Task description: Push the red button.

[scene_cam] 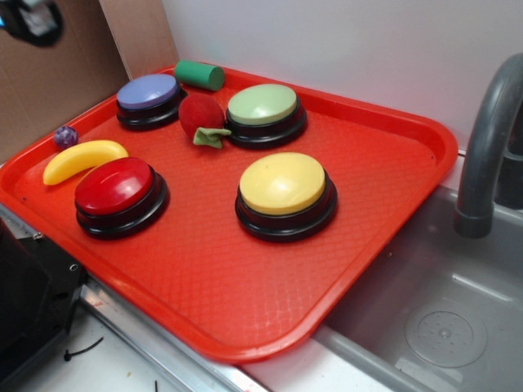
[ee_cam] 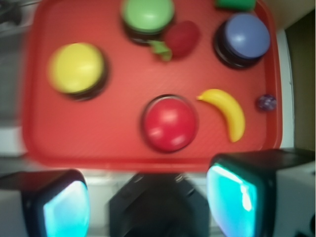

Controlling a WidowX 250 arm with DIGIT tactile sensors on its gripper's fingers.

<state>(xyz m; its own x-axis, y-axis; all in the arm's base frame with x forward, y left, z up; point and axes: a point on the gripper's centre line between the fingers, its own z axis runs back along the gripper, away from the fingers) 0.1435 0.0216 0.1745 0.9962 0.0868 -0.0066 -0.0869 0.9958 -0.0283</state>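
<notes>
Wrist view blurs throughout; green cylinder (ee_cam: 235, 4) cropped at top edge, hand's fingertips (ee_cam: 232, 200) cut off below

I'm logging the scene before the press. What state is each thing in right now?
red button: on the tray, untouched, nothing on it.
yellow button: untouched.
green button: untouched, strawberry toy against its base.
blue button: untouched.
strawberry toy: lying between the green and blue buttons.
banana: lying on its side beside the red button.
green cylinder: lying on its side at the tray's rim.
gripper: open, high above the tray.
</notes>
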